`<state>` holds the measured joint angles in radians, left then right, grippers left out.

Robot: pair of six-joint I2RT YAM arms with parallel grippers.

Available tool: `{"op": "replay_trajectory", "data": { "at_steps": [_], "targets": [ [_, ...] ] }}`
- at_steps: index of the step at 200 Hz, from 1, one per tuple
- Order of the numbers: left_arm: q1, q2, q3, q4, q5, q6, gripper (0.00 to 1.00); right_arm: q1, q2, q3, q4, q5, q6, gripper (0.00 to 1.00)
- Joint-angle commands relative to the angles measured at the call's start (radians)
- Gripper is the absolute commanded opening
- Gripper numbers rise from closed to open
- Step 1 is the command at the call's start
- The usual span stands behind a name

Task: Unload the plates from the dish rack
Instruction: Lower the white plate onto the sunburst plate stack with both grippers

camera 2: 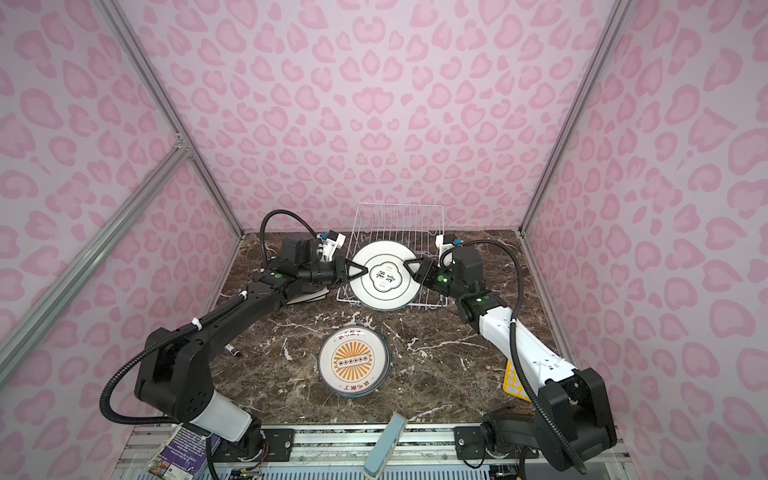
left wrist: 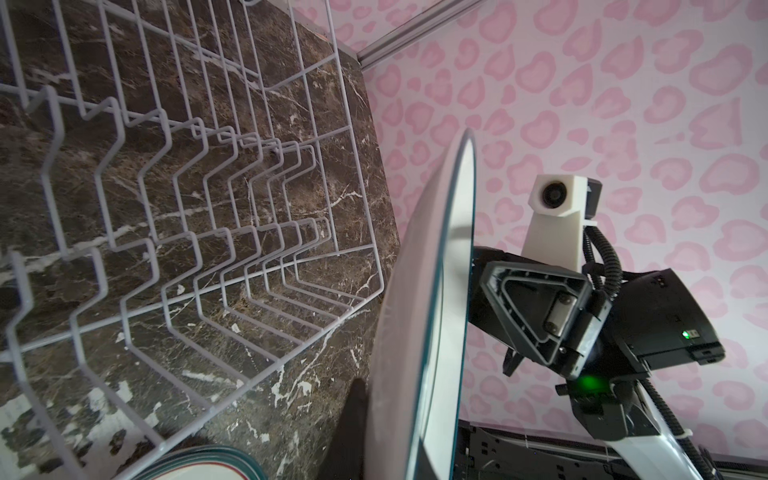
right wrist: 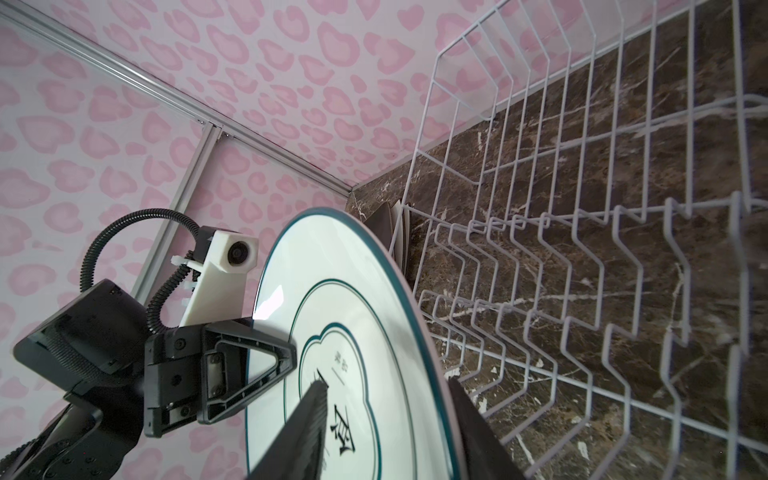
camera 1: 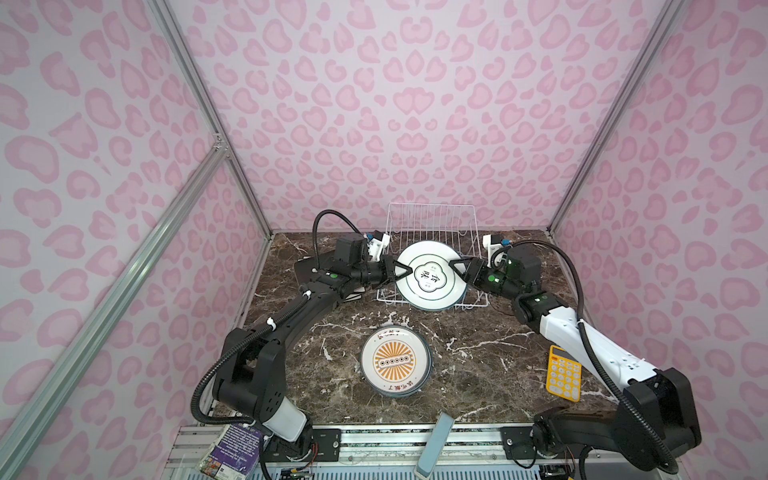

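Note:
A round white plate with a grey-blue rim and black characters is held in the air over the front of the white wire dish rack. My left gripper is shut on the plate's left rim. My right gripper straddles the right rim with its jaws apart. One of its fingers stands off the plate's face. The rack holds nothing. A stack of round plates lies on the table in front.
Dark books lie stacked left of the rack, under my left arm. A yellow calculator lies at the right, a pen at the left. A booklet and a grey-blue block sit at the front edge.

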<state>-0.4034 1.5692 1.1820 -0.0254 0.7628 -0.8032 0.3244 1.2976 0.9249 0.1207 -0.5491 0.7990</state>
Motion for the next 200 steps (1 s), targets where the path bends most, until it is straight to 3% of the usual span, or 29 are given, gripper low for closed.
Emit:
{"op": "replay_trajectory", "data": {
  "at_steps": [1, 54, 78, 114, 133, 172, 200],
  "targets": [
    [0.001, -0.042, -0.018, 0.041, -0.047, -0.01, 0.04, 0.001, -0.038, -0.013, 0.002, 0.047, -0.121, 0.54],
    [0.006, -0.166, -0.107, -0.006, -0.112, -0.033, 0.04, 0.014, -0.194, -0.045, -0.119, 0.153, -0.424, 0.84],
    [0.009, -0.246, -0.16, -0.074, -0.151, -0.024, 0.04, 0.035, -0.265, -0.052, -0.189, 0.181, -0.617, 0.9],
    [0.02, -0.397, -0.278, -0.119, -0.219, -0.033, 0.04, 0.094, -0.366, -0.089, -0.249, 0.224, -0.848, 0.93],
    [0.02, -0.489, -0.348, -0.137, -0.266, -0.033, 0.04, 0.109, -0.4, -0.104, -0.276, 0.211, -0.875, 0.98],
    [0.024, -0.631, -0.473, -0.198, -0.313, -0.071, 0.04, 0.176, -0.464, -0.179, -0.294, 0.211, -0.951, 0.98],
    [0.024, -0.684, -0.542, -0.231, -0.313, -0.077, 0.04, 0.238, -0.445, -0.137, -0.414, 0.242, -1.033, 0.98]
  ]
}}
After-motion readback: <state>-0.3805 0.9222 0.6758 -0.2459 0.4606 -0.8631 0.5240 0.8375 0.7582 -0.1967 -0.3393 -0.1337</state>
